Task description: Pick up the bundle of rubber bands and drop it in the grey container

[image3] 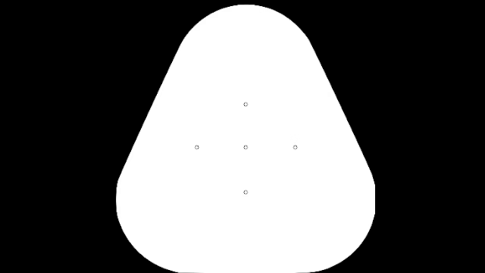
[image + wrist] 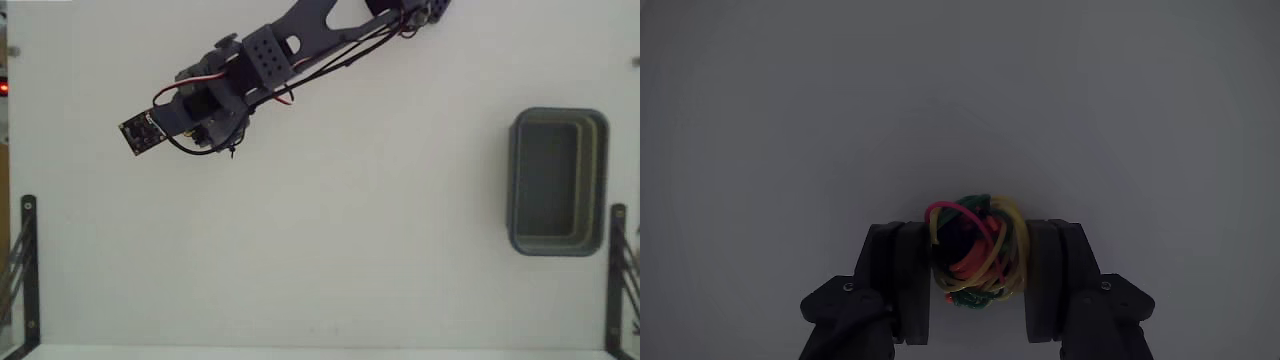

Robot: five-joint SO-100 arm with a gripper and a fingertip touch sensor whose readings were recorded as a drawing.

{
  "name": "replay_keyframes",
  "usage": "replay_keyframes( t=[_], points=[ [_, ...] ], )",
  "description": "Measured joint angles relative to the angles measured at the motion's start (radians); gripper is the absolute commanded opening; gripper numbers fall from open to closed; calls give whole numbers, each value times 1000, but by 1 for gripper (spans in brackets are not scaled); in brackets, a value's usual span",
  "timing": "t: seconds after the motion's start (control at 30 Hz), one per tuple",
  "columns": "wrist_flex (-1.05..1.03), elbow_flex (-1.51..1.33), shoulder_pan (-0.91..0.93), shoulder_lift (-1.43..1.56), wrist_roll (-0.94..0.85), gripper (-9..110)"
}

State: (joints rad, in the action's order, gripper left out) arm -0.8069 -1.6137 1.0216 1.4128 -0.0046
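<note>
In the wrist view the bundle of rubber bands [image 2: 975,252], a small clump of yellow, red and green loops, sits squeezed between the two dark fingers of my gripper [image 2: 978,250], which is shut on it over the plain white table. In the fixed view the arm reaches down from the top edge to the upper left, and the gripper [image 2: 222,138] hides the bundle there. The grey container [image 2: 557,181], a rectangular grey-green tub, stands far off at the right side of the table, with nothing inside it.
Black metal brackets stand at the lower left [image 2: 28,262] and lower right [image 2: 620,270] table edges. The white table [image 2: 330,250] spreads between the arm and the tub.
</note>
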Motion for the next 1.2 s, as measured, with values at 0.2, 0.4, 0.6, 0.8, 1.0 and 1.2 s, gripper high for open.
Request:
replay_keyframes(
  t=[0.2, 0.4, 0.6, 0.8, 1.0, 1.2],
  points=[
    [0, 0, 0, 0, 0, 53],
    [0, 0, 0, 0, 0, 52],
    [0, 0, 0, 0, 0, 50],
    [0, 0, 0, 0, 0, 48],
    [0, 0, 0, 0, 0, 47],
    [0, 0, 0, 0, 0, 45]
  ],
)
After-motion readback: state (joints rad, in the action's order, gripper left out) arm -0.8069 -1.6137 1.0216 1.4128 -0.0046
